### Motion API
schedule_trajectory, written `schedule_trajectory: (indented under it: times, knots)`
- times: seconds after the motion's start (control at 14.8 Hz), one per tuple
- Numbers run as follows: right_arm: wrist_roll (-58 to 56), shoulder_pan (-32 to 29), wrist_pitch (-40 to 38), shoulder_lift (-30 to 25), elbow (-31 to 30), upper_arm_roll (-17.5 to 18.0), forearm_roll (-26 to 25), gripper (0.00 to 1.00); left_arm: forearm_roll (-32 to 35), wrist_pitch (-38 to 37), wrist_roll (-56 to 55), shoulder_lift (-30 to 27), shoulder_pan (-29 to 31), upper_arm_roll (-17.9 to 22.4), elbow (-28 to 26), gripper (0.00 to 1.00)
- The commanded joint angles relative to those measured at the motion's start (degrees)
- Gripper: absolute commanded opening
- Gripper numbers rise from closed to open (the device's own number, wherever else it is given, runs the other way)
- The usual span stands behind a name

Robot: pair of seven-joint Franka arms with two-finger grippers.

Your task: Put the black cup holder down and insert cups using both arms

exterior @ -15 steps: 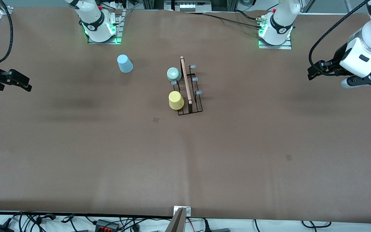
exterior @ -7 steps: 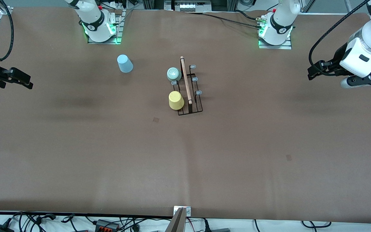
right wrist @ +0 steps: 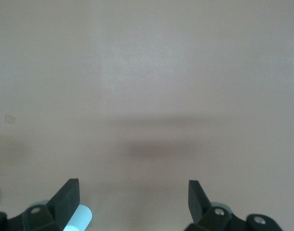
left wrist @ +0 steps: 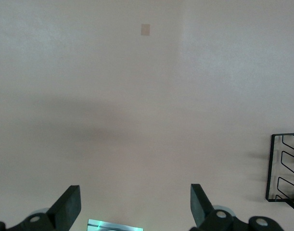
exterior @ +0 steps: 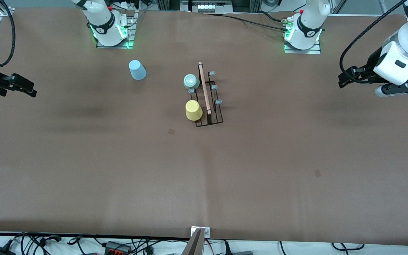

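The black cup holder [exterior: 209, 102] stands mid-table with its wooden rod [exterior: 204, 86] on top. The mint green cup [exterior: 191, 81] and the yellow cup [exterior: 193, 110] sit on its pegs on the side toward the right arm's end. The light blue cup [exterior: 137, 69] stands upside down on the table near the right arm's base. My right gripper [exterior: 29, 89] hangs open and empty over the table's right-arm end; its wrist view shows the blue cup [right wrist: 79, 219]. My left gripper [exterior: 343, 78] hangs open and empty over the left-arm end; its wrist view shows a holder corner [left wrist: 284, 168].
The arm bases [exterior: 110, 30] [exterior: 303, 33] stand along the table edge farthest from the front camera. Small patches [exterior: 171, 131] [exterior: 317, 173] mark the brown tabletop [exterior: 204, 177]. Several cables lie off the edge nearest the camera.
My right gripper has barely moved. The left arm, the holder and the cups have not moved.
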Motion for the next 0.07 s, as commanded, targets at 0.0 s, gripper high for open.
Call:
schedule_trajectory:
  times: [0.0]
  knots:
    - [-0.6,-0.4,-0.9,-0.6,0.2,0.5,0.0,1.0,-1.1,-0.7,1.3,0.5,0.4,0.1,1.2,1.0]
